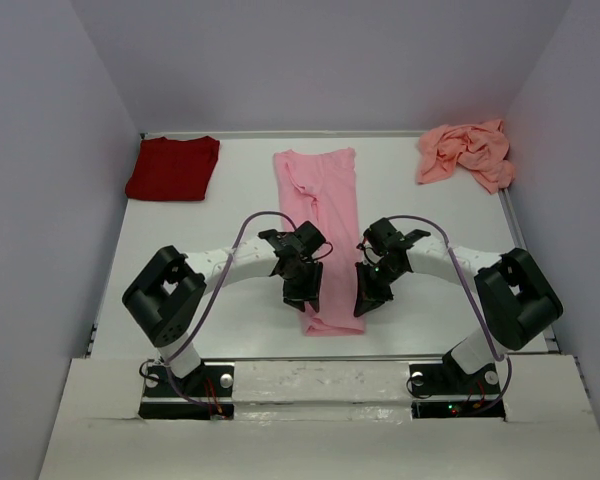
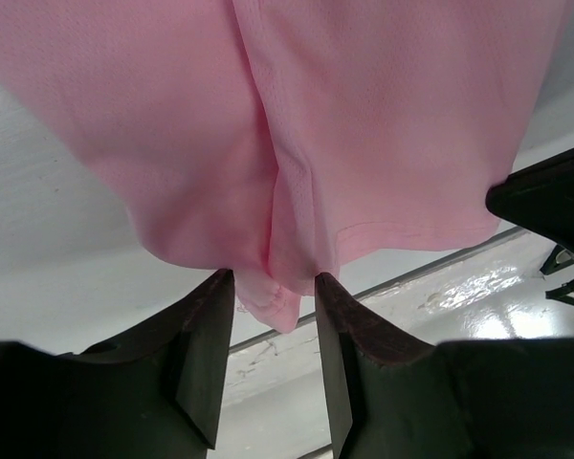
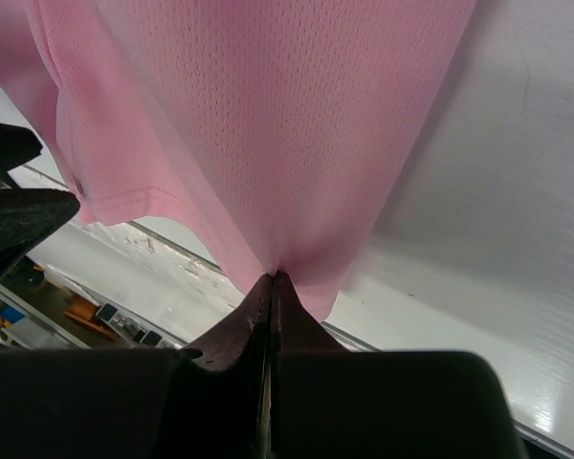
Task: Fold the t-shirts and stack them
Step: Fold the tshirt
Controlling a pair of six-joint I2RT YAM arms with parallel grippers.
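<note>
The light pink t-shirt [image 1: 320,200] lies as a long narrow strip down the middle of the table. Both grippers are at its near end. My left gripper [image 1: 305,298] [image 2: 275,277] stands open at the near left corner, and a bunched fold of the pink cloth [image 2: 364,115] hangs between its fingertips. My right gripper [image 1: 365,298] [image 3: 273,275] is shut on the near right corner of the pink cloth [image 3: 268,115]. The dark red t-shirt [image 1: 173,168] lies folded at the back left. At the back right the salmon-pink t-shirt [image 1: 467,152] sits crumpled.
The table's near edge [image 2: 440,273] runs just beneath the grippers. Side walls close in the table on the left and right. The two grippers are close together, and each shows at the side of the other's wrist view.
</note>
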